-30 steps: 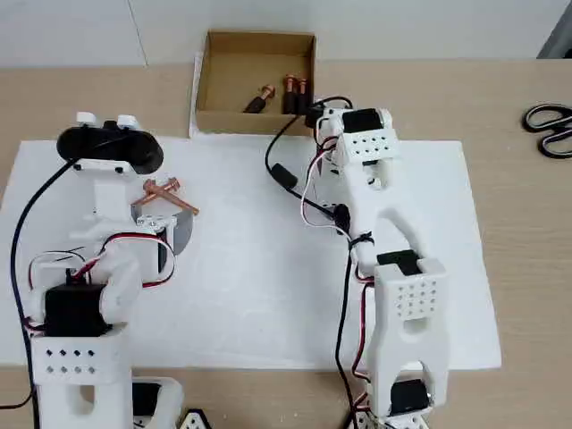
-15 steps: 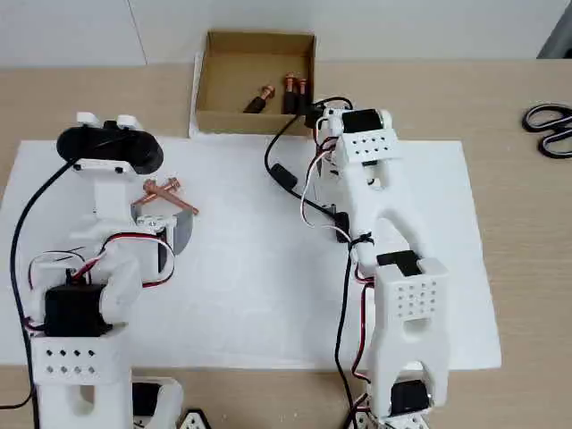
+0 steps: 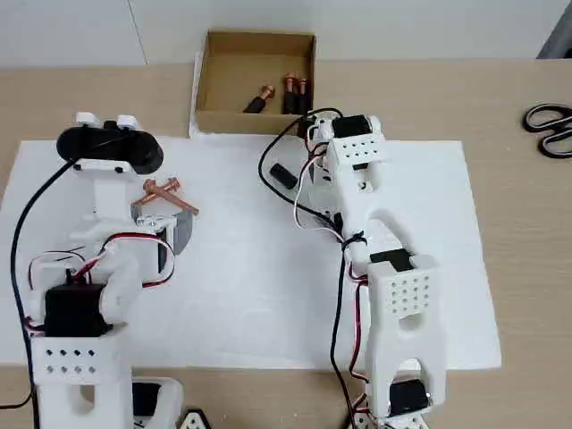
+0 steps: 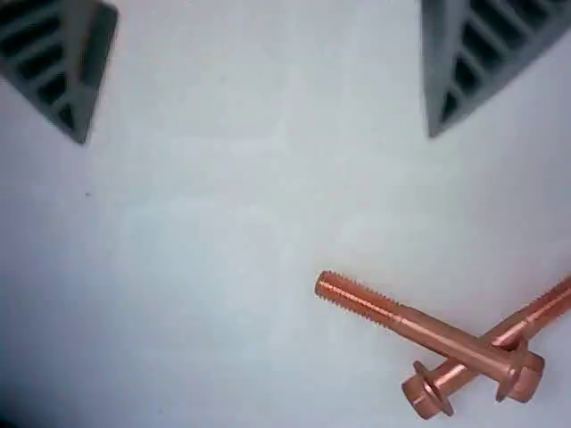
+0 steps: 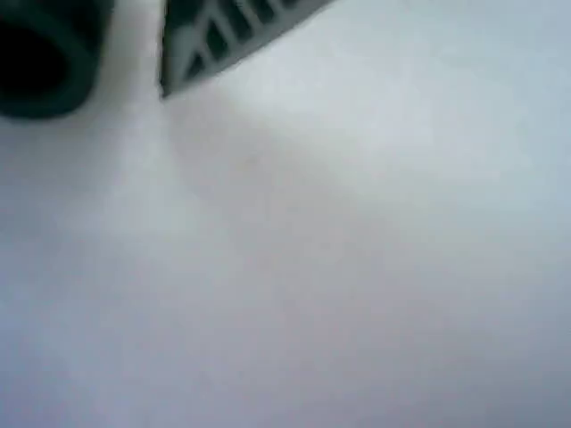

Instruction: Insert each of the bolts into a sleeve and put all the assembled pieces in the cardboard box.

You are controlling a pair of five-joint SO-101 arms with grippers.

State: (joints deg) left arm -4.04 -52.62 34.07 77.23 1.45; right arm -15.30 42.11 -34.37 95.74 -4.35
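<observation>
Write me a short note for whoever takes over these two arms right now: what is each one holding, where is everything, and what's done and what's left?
The left tool is open and empty, above the white mat, next to two loose bolts that lie crossed.
The right tool is near the cardboard box. I cannot tell its grip. A dark sleeve sits beside it.
Done: what look like three assembled pieces are in the box.
Left: put both bolts into sleeves, then box them.
</observation>
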